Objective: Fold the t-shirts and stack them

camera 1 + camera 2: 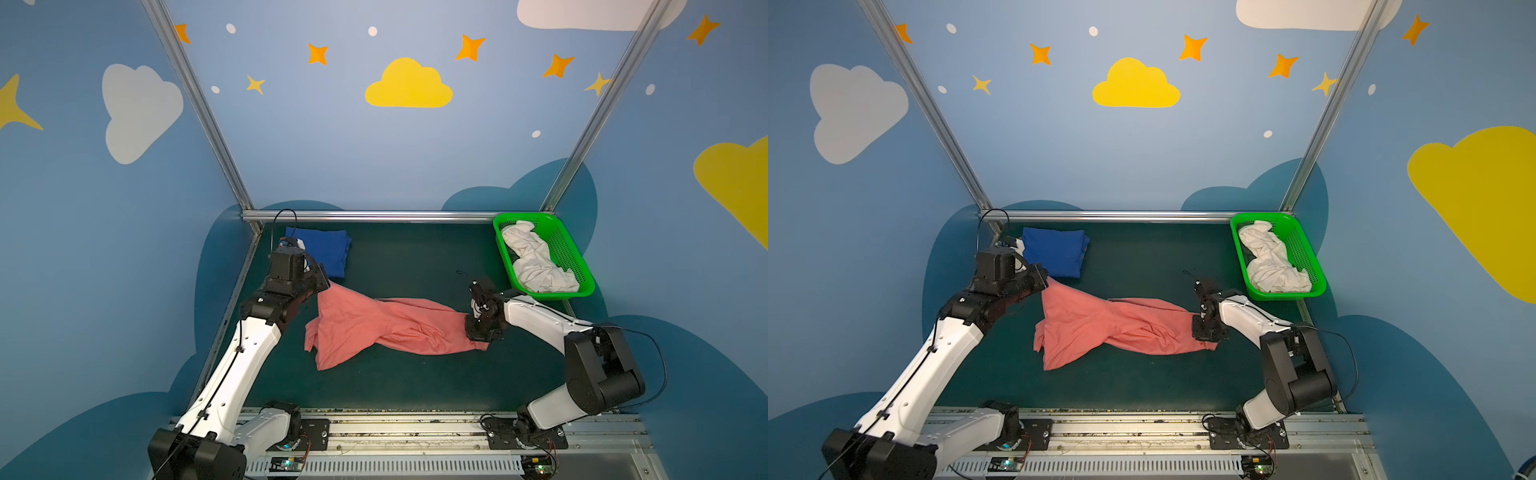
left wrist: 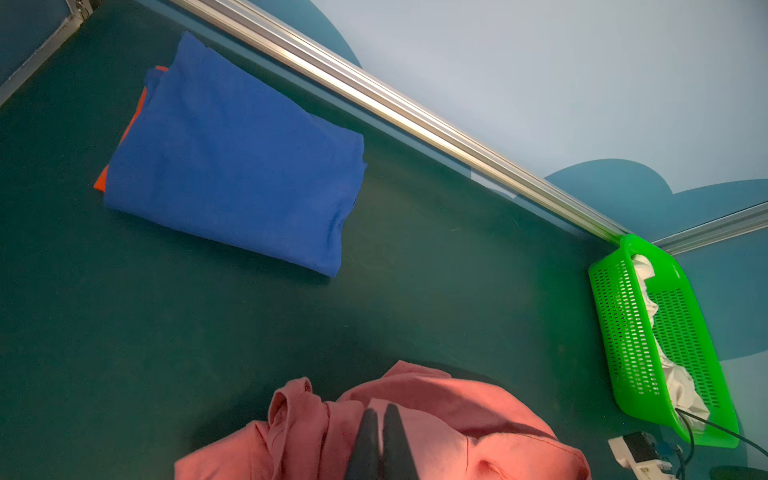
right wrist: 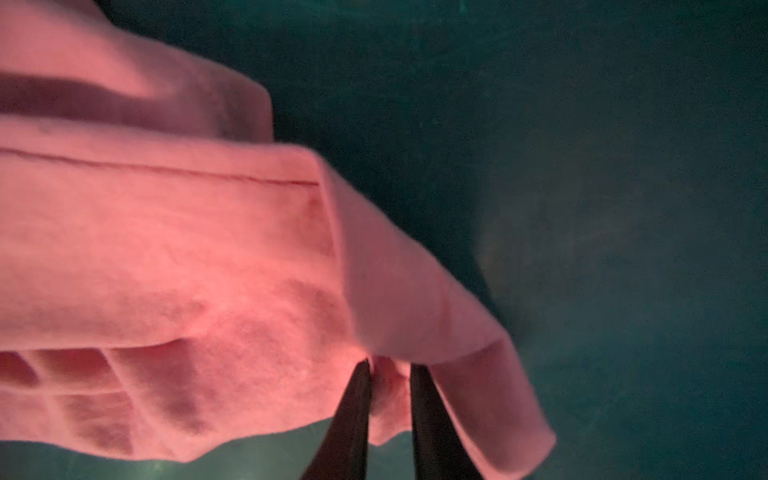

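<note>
White arm shells (image 1: 257,349), black joints (image 1: 602,370), cables (image 1: 238,350)

Probably a robot lab cell: aluminium frame (image 1: 374,216), cloud-painted walls (image 1: 332,145).

Cloth: salmon-pink t-shirt (image 1: 374,328), soft matt knit, creased, with a stitched hem line showing in the right wrist view; blue t-shirt (image 2: 232,166), matt, with a fine fuzzy nap; orange t-shirt (image 2: 100,183), only a matt edge shows; white t-shirt (image 1: 536,257), matt and heavily crumpled. Plastic: green basket (image 2: 623,324), moulded, with perforated walls and a slight sheen; left arm (image 1: 257,349), smooth semi-gloss white shell with matt black joints. Metal: frame rail (image 2: 374,99), bare grooved extrusion, satin with bright glints. Table surface (image 1: 415,249): dark green, matt, faintly scuffed.
</note>
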